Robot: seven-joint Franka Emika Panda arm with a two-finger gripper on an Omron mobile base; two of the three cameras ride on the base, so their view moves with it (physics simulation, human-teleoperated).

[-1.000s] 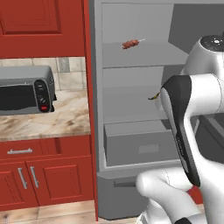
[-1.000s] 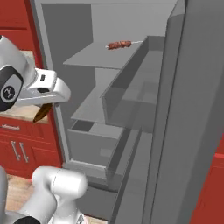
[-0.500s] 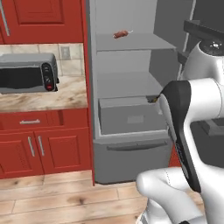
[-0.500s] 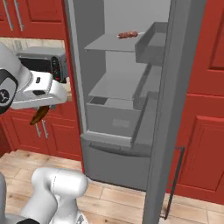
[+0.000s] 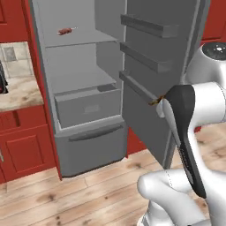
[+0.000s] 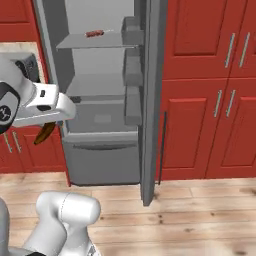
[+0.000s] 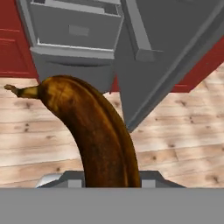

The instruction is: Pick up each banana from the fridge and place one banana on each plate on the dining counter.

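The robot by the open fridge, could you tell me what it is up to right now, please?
The arm's gripper is shut on the dark brown banana, holding it out over the wooden floor in front of the fridge. The fridge door stands open, and a reddish meat skewer lies on the top shelf. The banana is out of the fridge but not yet on any plate.

Flat, even rendered light, faint shadows, no glare, slightly soft.
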